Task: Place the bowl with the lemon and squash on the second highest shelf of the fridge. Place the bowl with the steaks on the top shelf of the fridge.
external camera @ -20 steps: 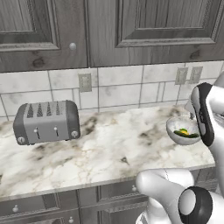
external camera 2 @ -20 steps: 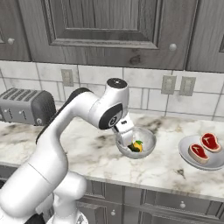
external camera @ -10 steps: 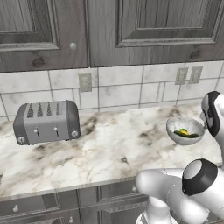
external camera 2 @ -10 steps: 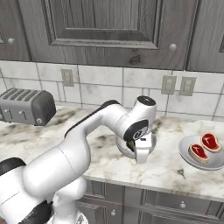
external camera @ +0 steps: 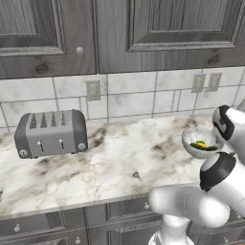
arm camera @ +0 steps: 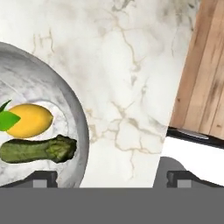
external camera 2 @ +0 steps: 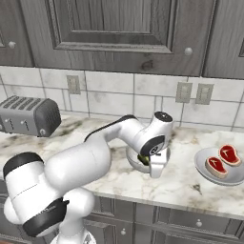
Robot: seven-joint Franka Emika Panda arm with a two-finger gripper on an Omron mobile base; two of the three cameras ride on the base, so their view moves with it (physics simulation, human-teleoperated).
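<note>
Bowl (arm camera: 65,100) beneath open end effector (arm camera: 109,179)

On the tabletop (external camera 2: 181,186), the toaster (external camera 2: 29,116) sits far left, the bowl with lemon and squash (arm camera: 41,127) mid-counter, the steak bowl (external camera 2: 220,166) right.
</note>
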